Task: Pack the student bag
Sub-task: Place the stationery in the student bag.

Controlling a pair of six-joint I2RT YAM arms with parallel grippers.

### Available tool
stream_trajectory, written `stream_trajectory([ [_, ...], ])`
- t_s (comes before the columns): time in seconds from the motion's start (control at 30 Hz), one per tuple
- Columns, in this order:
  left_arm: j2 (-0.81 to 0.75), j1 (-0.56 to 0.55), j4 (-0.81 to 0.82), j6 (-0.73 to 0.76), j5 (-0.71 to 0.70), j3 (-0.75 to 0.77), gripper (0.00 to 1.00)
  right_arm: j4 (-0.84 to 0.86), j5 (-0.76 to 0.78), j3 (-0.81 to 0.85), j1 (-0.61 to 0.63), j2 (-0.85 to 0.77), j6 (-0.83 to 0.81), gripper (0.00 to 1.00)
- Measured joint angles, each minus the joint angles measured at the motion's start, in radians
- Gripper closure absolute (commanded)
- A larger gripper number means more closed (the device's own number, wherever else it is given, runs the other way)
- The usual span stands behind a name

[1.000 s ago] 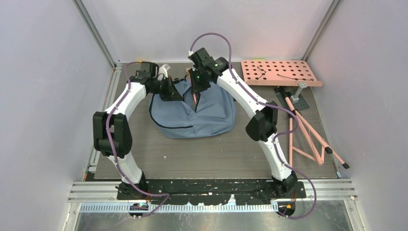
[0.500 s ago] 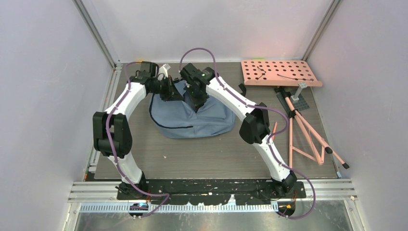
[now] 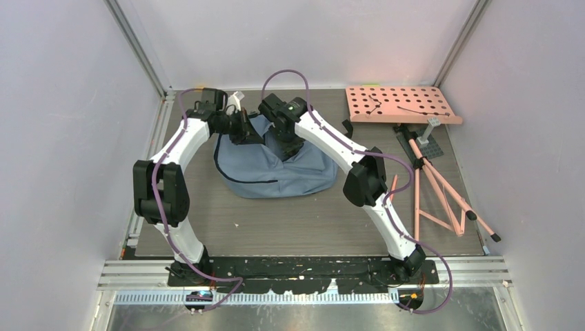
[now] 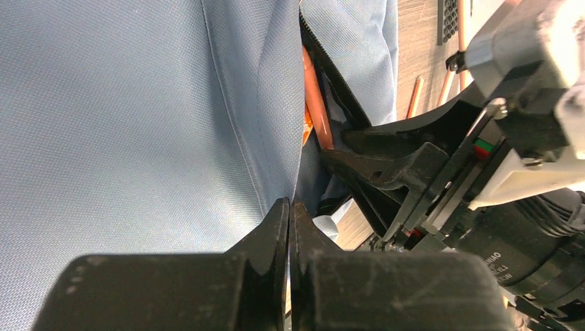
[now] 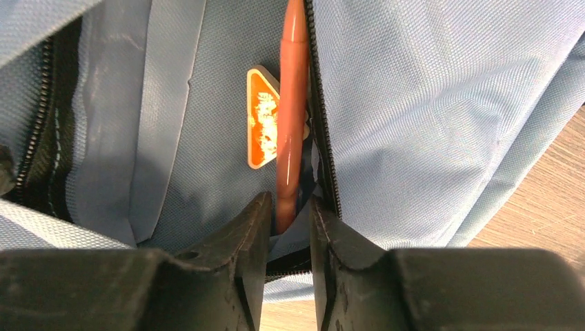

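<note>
The student bag (image 3: 276, 169), grey-blue fabric, lies at the table's middle back with its zipper open. My left gripper (image 3: 250, 133) is at the bag's upper left edge, and in the left wrist view it (image 4: 290, 203) is shut on a fold of the bag (image 4: 138, 103). My right gripper (image 3: 290, 148) is low over the opening. In the right wrist view it (image 5: 290, 200) is open at the near end of an orange rod (image 5: 292, 103) that reaches into the bag (image 5: 414, 103) beside the zipper. An orange triangular tag (image 5: 262, 127) lies inside.
A pink perforated board (image 3: 402, 103) lies at the back right. Pink rods and a folding frame (image 3: 441, 193) lie along the right side, with one loose rod (image 3: 392, 185) near my right arm. A small white object (image 3: 236, 98) sits in front of the bag.
My right gripper has moved down from above the bag into its opening, taking the orange rod with it. My left gripper has held the bag's edge in place.
</note>
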Motion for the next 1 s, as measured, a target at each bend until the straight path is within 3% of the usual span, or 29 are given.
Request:
stream_trajectory([
  [0.1, -0.002, 0.000, 0.004, 0.000, 0.000, -0.004, 1.00, -0.002, 0.006, 0.011, 0.000, 0.000, 0.005, 0.58],
  [0.57, -0.006, 0.001, 0.010, 0.000, 0.000, -0.010, 1.00, 0.017, -0.038, 0.063, 0.005, -0.029, 0.018, 0.54],
  [0.73, -0.007, 0.003, 0.013, 0.000, 0.000, -0.012, 1.00, 0.090, -0.090, 0.053, 0.006, -0.157, 0.053, 0.49],
  [1.0, -0.007, 0.003, 0.013, 0.000, -0.001, -0.012, 1.00, 0.151, -0.035, -0.098, -0.041, -0.425, 0.104, 0.52],
])
